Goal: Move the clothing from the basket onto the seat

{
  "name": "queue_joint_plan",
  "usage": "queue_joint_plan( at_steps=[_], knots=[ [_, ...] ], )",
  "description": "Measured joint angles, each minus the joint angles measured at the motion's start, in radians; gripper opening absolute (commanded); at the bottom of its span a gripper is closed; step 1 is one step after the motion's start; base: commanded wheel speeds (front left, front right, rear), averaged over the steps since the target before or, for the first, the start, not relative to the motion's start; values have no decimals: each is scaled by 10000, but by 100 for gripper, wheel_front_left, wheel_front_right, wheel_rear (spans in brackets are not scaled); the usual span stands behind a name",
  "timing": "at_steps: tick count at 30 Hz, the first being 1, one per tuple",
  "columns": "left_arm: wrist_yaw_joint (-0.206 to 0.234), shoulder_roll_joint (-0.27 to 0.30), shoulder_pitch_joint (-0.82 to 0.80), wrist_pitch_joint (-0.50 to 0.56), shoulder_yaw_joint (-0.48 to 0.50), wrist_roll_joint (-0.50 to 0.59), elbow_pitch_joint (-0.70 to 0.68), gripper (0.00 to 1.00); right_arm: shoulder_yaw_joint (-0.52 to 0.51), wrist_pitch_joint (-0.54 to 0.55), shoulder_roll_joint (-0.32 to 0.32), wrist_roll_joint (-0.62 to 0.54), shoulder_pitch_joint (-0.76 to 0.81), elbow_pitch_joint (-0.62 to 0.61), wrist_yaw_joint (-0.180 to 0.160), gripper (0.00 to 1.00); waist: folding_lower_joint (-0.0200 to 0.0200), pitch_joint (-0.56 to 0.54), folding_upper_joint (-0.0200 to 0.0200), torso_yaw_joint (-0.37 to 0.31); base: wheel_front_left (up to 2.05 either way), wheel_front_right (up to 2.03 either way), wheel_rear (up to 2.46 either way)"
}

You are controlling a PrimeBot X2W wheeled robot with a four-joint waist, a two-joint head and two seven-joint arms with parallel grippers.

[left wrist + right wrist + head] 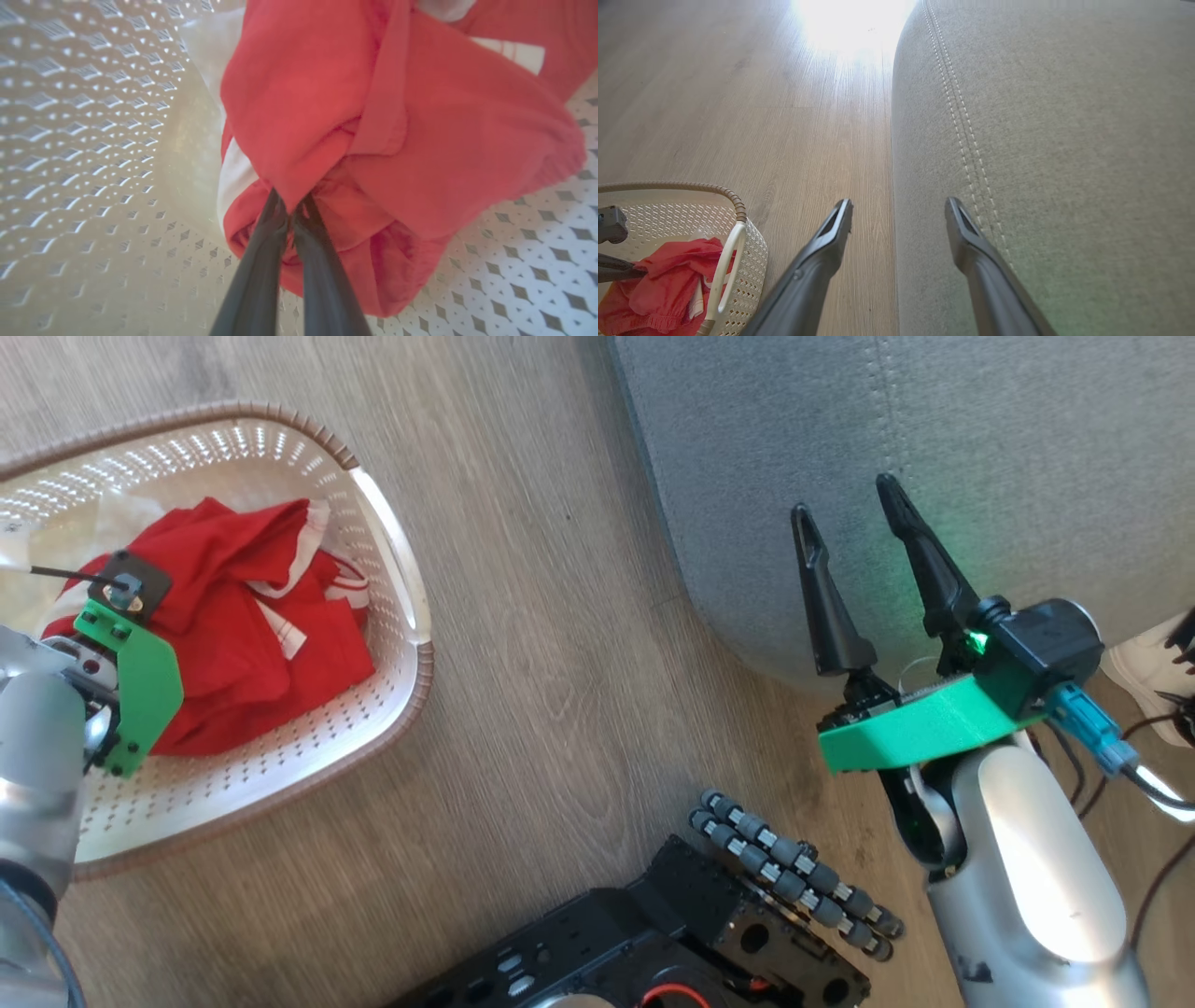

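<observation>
wood floor (pixel 551 644) between basket (pixel 426 658) and seat (pixel 840 439)

You have pale wood-look floor (pixel 541 663) mid-frame, carrying the basket (pixel 280 775) at left and the seat (pixel 794 448) at upper right.

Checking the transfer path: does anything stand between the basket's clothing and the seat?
Nothing visible. The left gripper is shut on the clothing in the basket; wood floor separates it from the seat, where the open right gripper hovers.
</observation>
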Motion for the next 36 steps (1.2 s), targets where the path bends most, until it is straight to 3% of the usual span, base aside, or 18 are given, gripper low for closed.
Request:
queue_joint_plan(
  at_steps=[8,19,23,29,36],
  knots=[
    [121,-433,671,-472,10,-341,8,0,-199,0,-2,-431,-55,244,0,100,0,-924,0,203,0,0,0],
    [635,-1611,1715,-2140,621,-1407,-4,0,-792,0,-6,-1319,220,694,0,100,-1,-2933,1,988,0,0,0],
    [619,-2061,2282,-2349,999,-2042,-366,0,-1066,0,-10,-1559,630,947,0,100,-1,-3765,1,1343,0,0,0],
    [755,-2527,3224,-2360,1517,-2510,-2449,0,-1312,0,-15,-2046,1128,1202,0,100,-1,-4999,1,1972,0,0,0],
    [1193,-2667,4831,-2359,2322,-2579,-5354,0,-1367,0,-13,-2125,1778,1246,0,100,-2,-6480,1,2658,0,0,0]
  ],
)
